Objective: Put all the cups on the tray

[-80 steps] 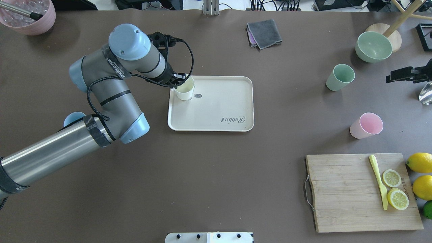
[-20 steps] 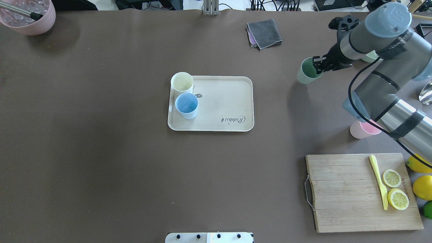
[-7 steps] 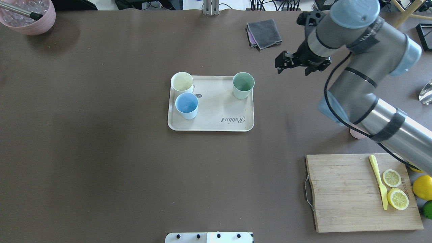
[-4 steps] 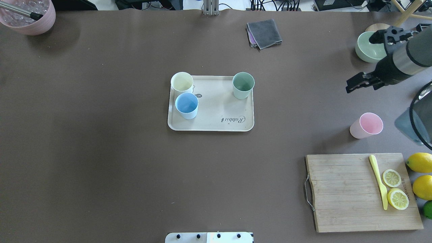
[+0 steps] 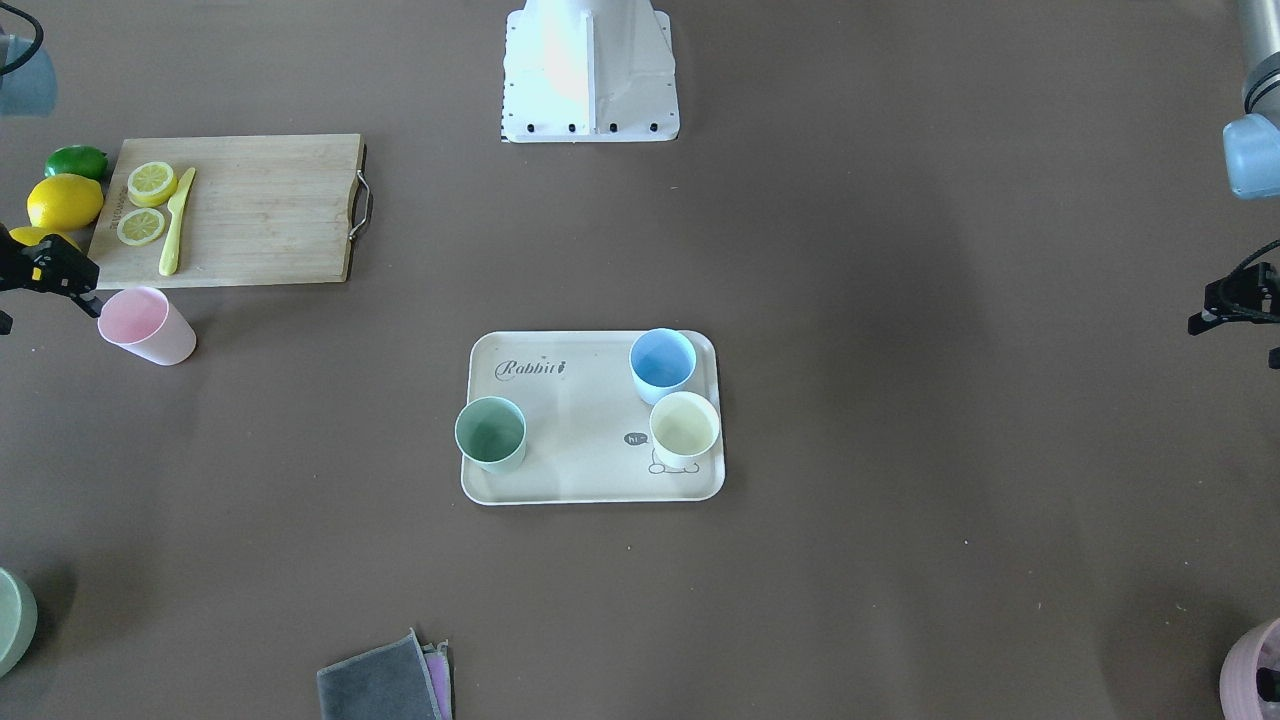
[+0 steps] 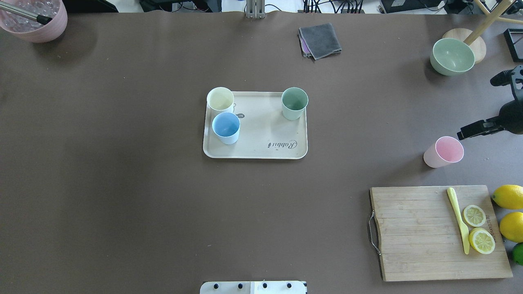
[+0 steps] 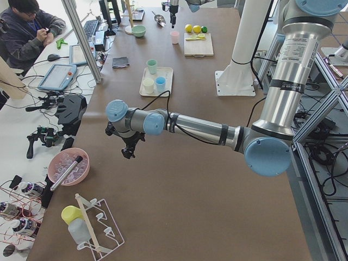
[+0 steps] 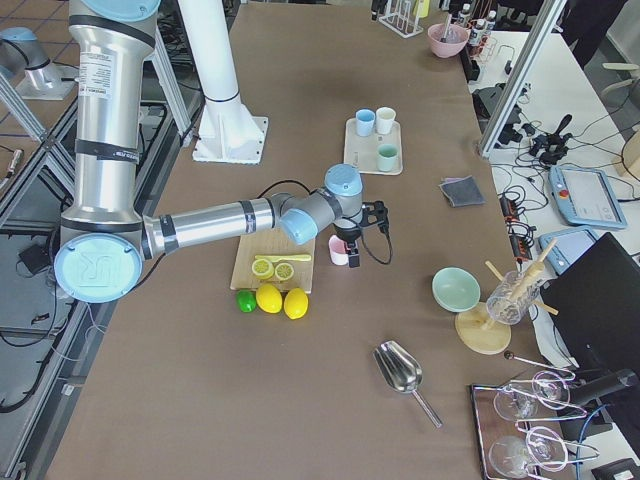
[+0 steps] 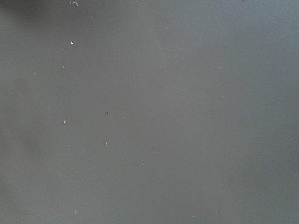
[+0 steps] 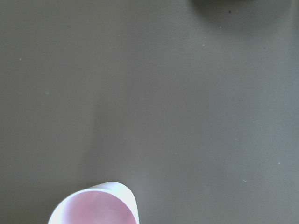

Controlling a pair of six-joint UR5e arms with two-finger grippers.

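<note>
The pink cup [image 6: 444, 152], upright on the table [image 6: 122, 183] and well apart from the tray [image 6: 261, 134], is being approached by the right gripper [image 6: 463, 134], just beside its rim. Its fingers are spread wide open. One wall should be straddled squarely before closing.

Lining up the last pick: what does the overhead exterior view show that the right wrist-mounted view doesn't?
Only overhead: the tray holding the cream-yellow cup, blue cup and green cup, plus the right gripper. Only the wrist: a close-up of the rim of the pink cup, at that frame's bottom edge. Both: the pink cup upright on the table.
</note>
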